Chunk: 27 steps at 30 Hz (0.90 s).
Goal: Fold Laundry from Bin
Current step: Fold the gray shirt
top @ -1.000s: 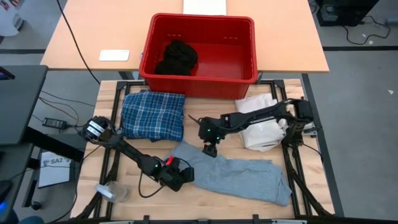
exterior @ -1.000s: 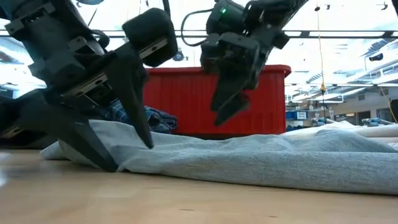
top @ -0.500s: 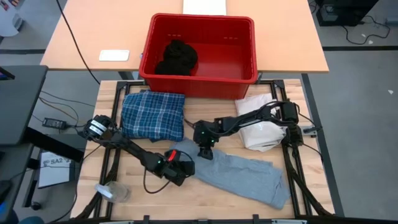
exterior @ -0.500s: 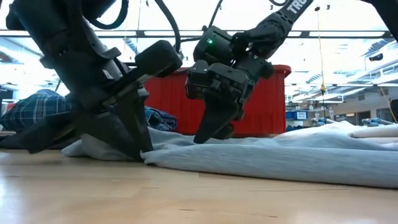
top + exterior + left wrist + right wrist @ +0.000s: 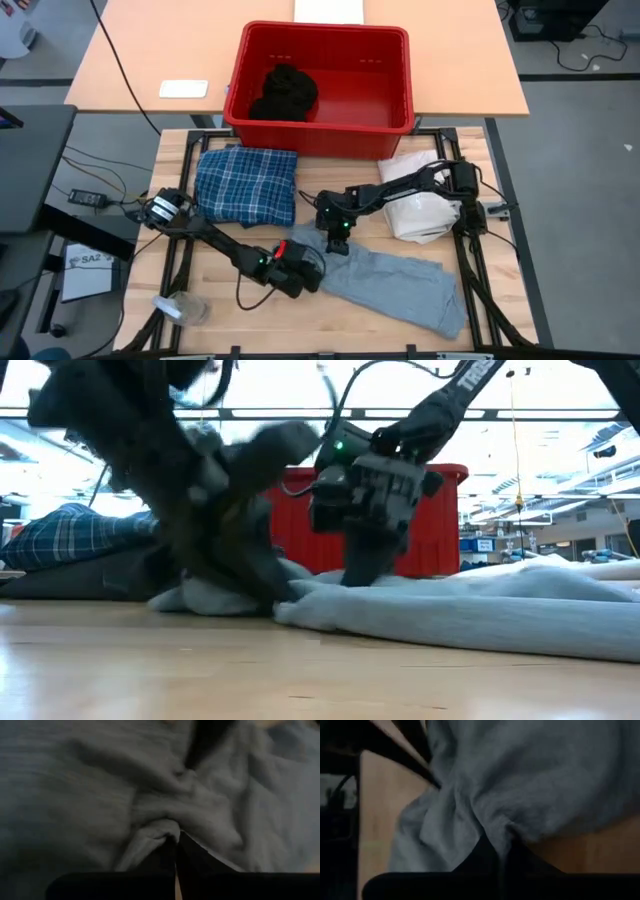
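Both the left gripper (image 5: 300,262) and the right gripper (image 5: 338,243) pinched the light grey piece (image 5: 395,287) at its left end.

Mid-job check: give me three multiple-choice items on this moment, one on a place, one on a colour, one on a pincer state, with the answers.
1. Where is the crumpled black garment?
A. inside the bright red plastic bin
B. on the wooden table
C. on the floor

2. What colour is the soft garment both pincers are on?
A. red
B. light grey
C. yellow

3. How is the left pincer?
A. wide open above the table
B. out of sight
C. shut on the garment's edge

Answers: 1 A, the high view shows it in the bin. 2 B, grey in every view. 3 C, the left wrist view shows cloth pinched between closed fingers.
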Motion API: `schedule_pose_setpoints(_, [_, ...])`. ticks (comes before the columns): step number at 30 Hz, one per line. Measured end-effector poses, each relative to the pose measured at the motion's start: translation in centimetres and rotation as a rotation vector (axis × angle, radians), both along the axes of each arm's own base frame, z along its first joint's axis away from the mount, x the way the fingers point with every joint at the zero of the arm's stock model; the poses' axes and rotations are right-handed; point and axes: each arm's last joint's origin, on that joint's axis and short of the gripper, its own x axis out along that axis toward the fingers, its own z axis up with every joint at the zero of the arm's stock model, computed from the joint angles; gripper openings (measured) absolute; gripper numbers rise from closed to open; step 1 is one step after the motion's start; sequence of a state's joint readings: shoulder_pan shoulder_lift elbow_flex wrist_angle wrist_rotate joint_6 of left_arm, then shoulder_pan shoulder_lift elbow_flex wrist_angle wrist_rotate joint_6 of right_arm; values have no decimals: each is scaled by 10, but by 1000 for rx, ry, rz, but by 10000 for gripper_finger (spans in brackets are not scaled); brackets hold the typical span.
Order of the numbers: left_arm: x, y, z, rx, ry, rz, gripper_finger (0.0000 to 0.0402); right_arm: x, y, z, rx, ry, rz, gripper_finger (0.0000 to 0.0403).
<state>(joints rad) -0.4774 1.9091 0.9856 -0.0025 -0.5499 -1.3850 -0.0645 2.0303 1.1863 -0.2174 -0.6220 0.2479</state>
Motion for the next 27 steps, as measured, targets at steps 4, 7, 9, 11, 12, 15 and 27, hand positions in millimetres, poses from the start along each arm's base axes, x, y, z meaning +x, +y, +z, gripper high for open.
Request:
schedule_pose_setpoints(4, [6, -15, 22, 32, -3, -83, 2, -14, 5, 38, -35, -10, 24, 18])
schedule_pose_setpoints(7, [10, -20, 39, 87, 43, -102, 1, -27, 7, 69, -88, -30, 27, 18])
schedule_pose_setpoints(9, [14, -22, 52, 132, 77, -128, 1, -36, 7, 90, -104, -70, 16, 18])
schedule_pose_setpoints(11, [20, -22, 68, 176, 95, -154, 1, -45, 7, 112, -116, -115, -5, 18])
schedule_pose_setpoints(12, [23, -21, 76, 203, 105, -165, 1, -49, 7, 121, -119, -139, -16, 18])
schedule_pose_setpoints(15, [34, -16, 100, 282, 117, -183, 1, -60, 4, 146, -152, -196, -73, 18])
schedule_pose_setpoints(27, [54, 68, 232, 529, 285, -182, 0, -105, -39, 208, -338, -405, -298, 18])
